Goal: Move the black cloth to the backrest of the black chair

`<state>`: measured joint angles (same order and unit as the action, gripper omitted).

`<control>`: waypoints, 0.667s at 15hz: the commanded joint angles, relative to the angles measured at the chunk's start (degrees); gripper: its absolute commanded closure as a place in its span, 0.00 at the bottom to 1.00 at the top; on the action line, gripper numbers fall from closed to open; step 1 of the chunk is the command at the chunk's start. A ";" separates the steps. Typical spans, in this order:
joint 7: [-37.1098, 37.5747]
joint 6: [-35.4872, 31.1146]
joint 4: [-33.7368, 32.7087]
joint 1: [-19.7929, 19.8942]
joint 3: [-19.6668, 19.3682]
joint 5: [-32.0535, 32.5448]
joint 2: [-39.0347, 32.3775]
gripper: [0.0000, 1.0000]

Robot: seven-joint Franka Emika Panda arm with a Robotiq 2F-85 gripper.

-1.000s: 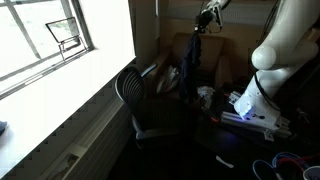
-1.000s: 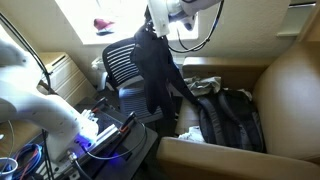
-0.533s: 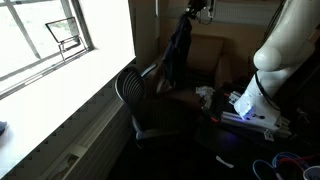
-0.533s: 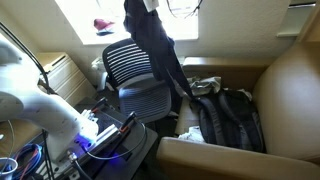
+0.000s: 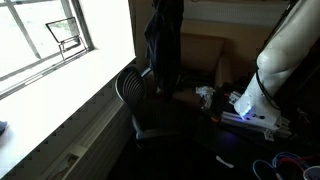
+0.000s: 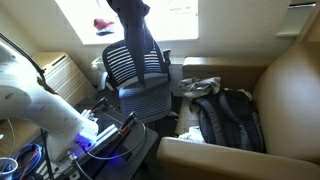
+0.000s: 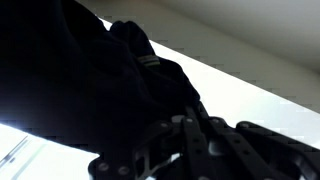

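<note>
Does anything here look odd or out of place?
The cloth dangles in mid-air by the chair, its top cut off by the frame. A backpack lies slumped on the couch.

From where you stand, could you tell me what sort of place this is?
Probably an office or a lab corner: a black mesh office chair stands by a bright window, and a black backpack lies beside it.

Bright window (image 5: 50, 40), black backpack (image 6: 228, 120) on brown couch (image 6: 285, 90), wooden drawers (image 6: 65, 75), red object (image 6: 103, 24) on sill
</note>
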<state>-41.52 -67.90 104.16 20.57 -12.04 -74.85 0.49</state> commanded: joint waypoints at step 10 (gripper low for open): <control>-16.96 6.26 18.36 -6.27 0.43 -5.25 -3.87 0.99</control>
<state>-49.11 -63.14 115.56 16.61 -12.67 -76.98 -1.89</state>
